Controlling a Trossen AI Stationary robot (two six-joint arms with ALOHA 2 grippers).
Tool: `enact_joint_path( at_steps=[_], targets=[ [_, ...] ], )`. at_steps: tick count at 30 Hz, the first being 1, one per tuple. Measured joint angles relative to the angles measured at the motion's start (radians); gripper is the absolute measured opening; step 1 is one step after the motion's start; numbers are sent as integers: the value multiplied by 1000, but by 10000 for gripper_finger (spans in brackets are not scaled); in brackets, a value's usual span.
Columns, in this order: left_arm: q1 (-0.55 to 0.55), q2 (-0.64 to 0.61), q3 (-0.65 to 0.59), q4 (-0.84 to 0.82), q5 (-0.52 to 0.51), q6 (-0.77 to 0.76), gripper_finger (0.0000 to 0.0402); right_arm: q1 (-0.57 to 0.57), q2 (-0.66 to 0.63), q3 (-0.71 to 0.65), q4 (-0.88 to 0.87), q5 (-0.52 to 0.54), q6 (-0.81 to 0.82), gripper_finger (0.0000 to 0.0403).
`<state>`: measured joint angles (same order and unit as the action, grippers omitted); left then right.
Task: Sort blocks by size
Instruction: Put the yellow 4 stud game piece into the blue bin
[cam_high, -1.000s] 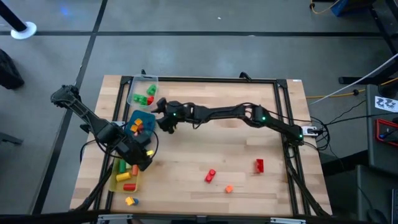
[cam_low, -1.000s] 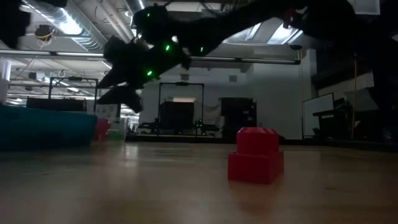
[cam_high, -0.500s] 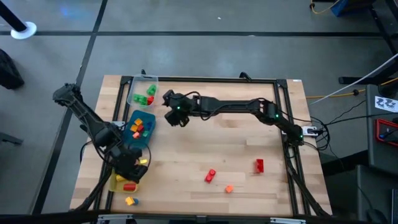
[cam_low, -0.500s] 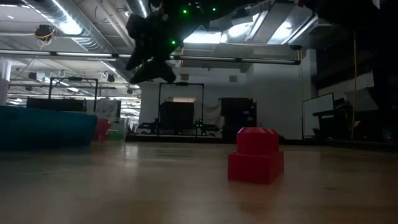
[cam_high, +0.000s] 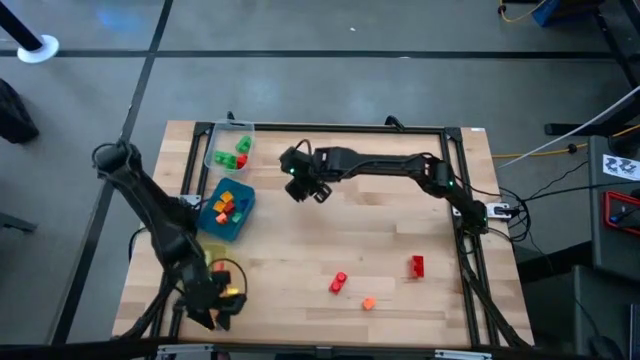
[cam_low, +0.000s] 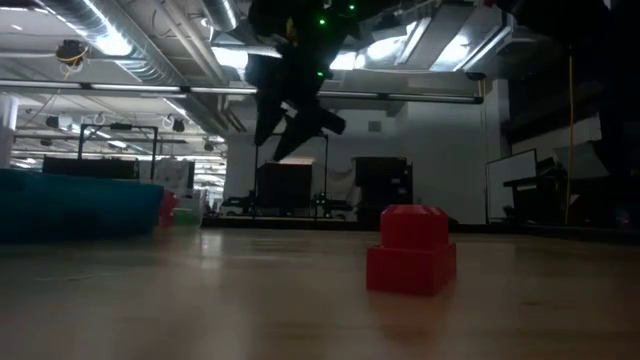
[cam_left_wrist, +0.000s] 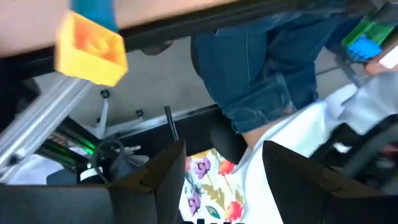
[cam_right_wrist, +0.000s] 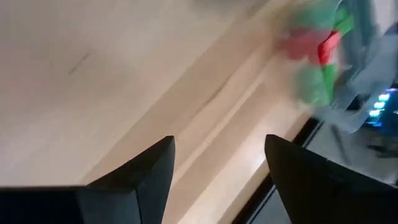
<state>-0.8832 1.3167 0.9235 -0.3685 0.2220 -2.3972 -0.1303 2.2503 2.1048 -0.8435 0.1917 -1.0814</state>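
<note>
My left gripper (cam_high: 215, 303) is open and empty over the table's near left corner. A yellow block with a blue piece (cam_left_wrist: 90, 46) shows ahead of it at the table's edge. My right gripper (cam_high: 300, 186) is open and empty, high above the table's far middle; it also shows in the low view (cam_low: 295, 110). Two red blocks (cam_high: 417, 265) (cam_high: 340, 282) and a small orange one (cam_high: 368, 303) lie on the bare wood near the front right. The blue tray (cam_high: 212, 228) holds several blocks. The clear tray (cam_high: 216, 135) holds green and red blocks (cam_right_wrist: 311, 56).
A yellow tray (cam_high: 184, 296) is mostly hidden under my left arm. A person in jeans and a flowered shirt (cam_left_wrist: 267, 93) stands just beyond the near edge. A black frame (cam_high: 455, 170) rims the table. Bare wood lies between the trays and the loose blocks.
My left gripper has gone from beside the blue tray toward the table's near edge, past the yellow tray. My right gripper has drawn away from the blue tray toward the table's right and risen.
</note>
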Motion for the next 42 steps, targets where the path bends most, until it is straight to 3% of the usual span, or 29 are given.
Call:
enact_joint_path(
  at_steps=[6, 10, 16, 32, 42],
  targets=[
    [-36, 74, 0, 151, 31, -33, 196, -39, -32, 1, -17, -54, 35, 250],
    [-41, 74, 0, 121, 46, -38, 189, -40, -50, 1, -34, -53, 36, 250],
    [-43, 73, 0, -6, 149, -50, 169, -40, -54, 1, -51, -54, 36, 250],
    [-97, 73, 0, -19, 152, 60, 162, -40, -54, 1, -50, -53, 24, 250],
    [-97, 73, 0, -18, 151, 232, 162, -40, -54, 1, -51, -53, 18, 250]
  ],
)
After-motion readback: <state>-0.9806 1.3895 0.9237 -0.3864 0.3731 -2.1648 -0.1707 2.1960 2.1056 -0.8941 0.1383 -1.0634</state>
